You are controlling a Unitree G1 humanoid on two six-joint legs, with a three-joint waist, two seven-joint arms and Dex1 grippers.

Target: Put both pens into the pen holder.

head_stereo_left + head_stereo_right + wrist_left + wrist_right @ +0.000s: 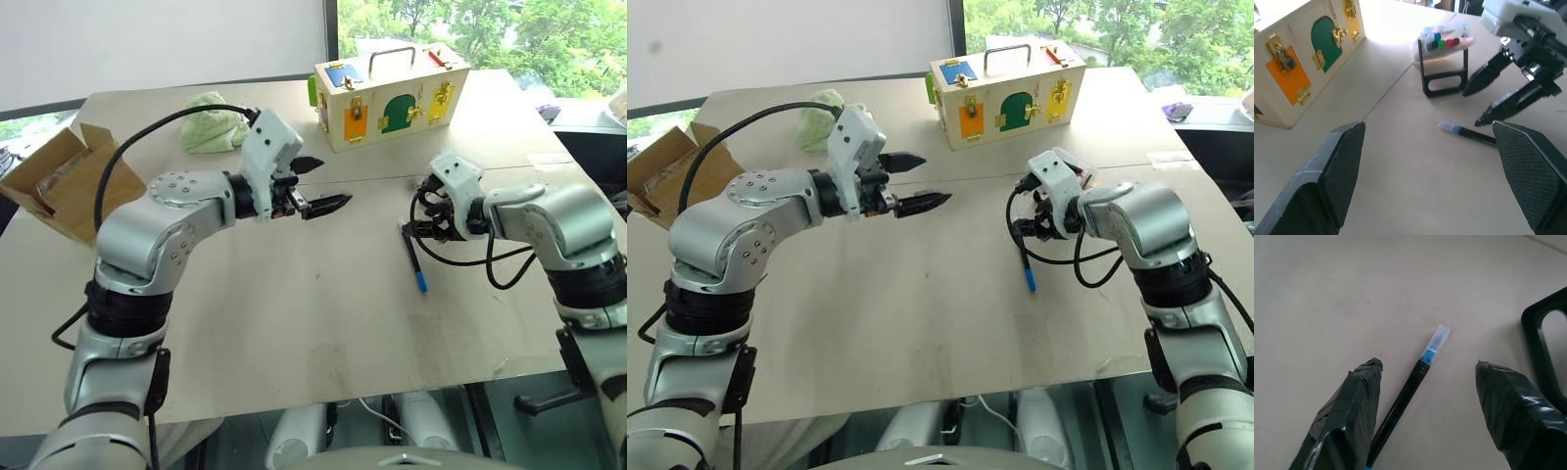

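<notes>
Black slim pen (1400, 404) with blue cap lying on table, right claw (1425, 396) spread above it, left claw (315, 186) wide, empty

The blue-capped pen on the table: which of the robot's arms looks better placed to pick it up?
The right. Its gripper hangs over the pen with open fingers on either side of it, pointing down at the table. The left gripper hovers well off to the side, open and holding nothing.

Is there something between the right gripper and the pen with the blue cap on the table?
Nothing visible. The right gripper is open just above the blue-capped pen, which lies flat on the bare table between its two fingers. The pen holder stands off to one side, not in the way.
</notes>
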